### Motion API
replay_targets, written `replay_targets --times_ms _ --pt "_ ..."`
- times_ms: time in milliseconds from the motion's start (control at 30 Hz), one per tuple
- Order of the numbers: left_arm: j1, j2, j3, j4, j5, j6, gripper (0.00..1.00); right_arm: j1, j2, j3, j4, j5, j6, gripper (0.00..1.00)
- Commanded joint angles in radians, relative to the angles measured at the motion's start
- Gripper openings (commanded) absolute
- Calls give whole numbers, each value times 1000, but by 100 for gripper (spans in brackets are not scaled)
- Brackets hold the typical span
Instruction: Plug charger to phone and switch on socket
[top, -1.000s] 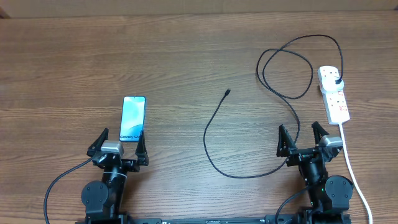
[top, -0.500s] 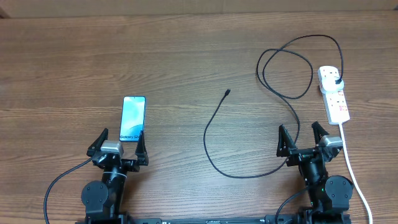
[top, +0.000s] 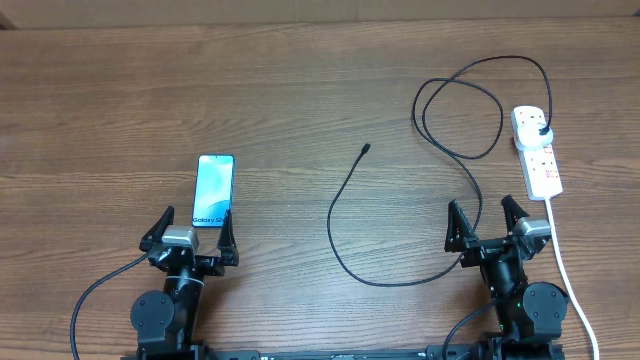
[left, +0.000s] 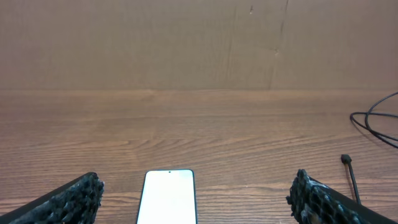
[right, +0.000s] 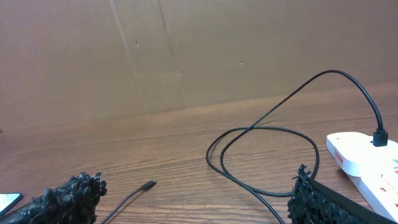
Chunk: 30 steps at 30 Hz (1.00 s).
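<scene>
Black charger (top: 331, 215) cable lies loose on the wooden tabletop (top: 300, 80), right of the middle of the overhead frame. Its small connector tip (top: 366, 150) rests free near the centre and touches nothing. From there the cable bends down in a wide curve toward the lower right, then climbs and makes a loop in the upper right. Its black plug (top: 541, 128) sits in the upper end of the white socket (top: 540, 165), a power strip lying near the right edge, with a thick white cord (top: 563, 272) running down to the lower right corner. The phone (top: 214, 190) lies flat at the left, its light blue screen facing up, well apart from the connector tip. The left claw (top: 198, 215) stands at the lower left with its fingers wide apart and empty; the phone lies on the table, well below and beyond them. The right claw (top: 480, 205), at the lower right, is spread wide too and holds nothing; in the overhead view a stretch of the cable passes between its fingers
</scene>
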Motion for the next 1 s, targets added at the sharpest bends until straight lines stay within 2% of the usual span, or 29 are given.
replay_targets --times_ms 0,167,467,667,967 --pt "-7 -11 -6 -2 -9 -9 99 4 -11 -11 5 10 -2 100" --pt "-7 -9 -3 -3 -8 -62 100 4 -11 -11 5 10 -2 100" --pt "-7 71 76 -18 6 -68 100 4 -11 -11 5 10 -2 100" --pt "-7 240 213 -18 7 -68 99 4 -11 -11 5 10 -2 100" --pt "-7 617 525 -74 103 -67 100 4 -11 -11 5 10 -2 100"
